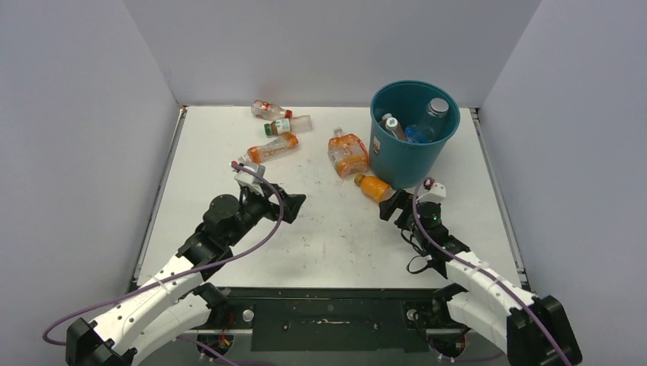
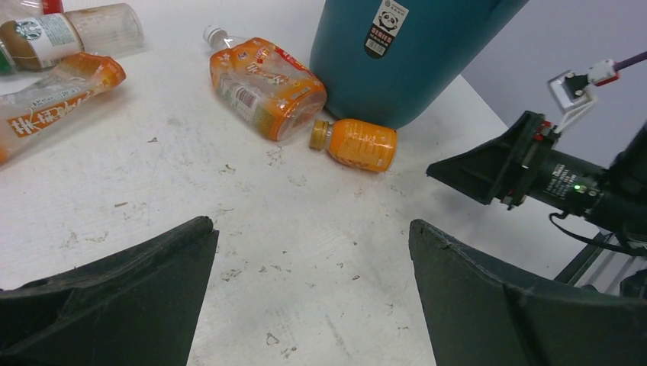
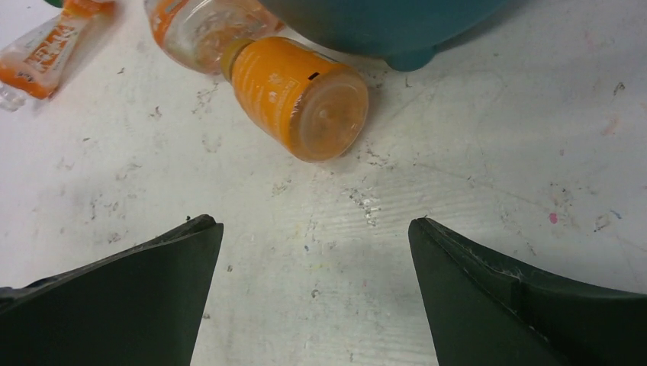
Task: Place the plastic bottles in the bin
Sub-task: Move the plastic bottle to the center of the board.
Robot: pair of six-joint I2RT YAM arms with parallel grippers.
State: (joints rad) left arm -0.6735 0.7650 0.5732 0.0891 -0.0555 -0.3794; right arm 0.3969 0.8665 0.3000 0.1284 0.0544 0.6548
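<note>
Right wrist view: small orange plastic bottle [image 3: 294, 95] just ahead of right gripper [image 3: 311, 229], base-first; jaws apart, empty.

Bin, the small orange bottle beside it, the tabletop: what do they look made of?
Bin: moulded plastic, teal, slight gloss; smooth tapering wall with soft highlights.
Small orange bottle: probably thin clear plastic, glossy; translucent base. Whether the orange is sleeve or contents, cannot tell.
Tabletop: white, matte, hard sheet, material unclear; scuffed and speckled.
</note>
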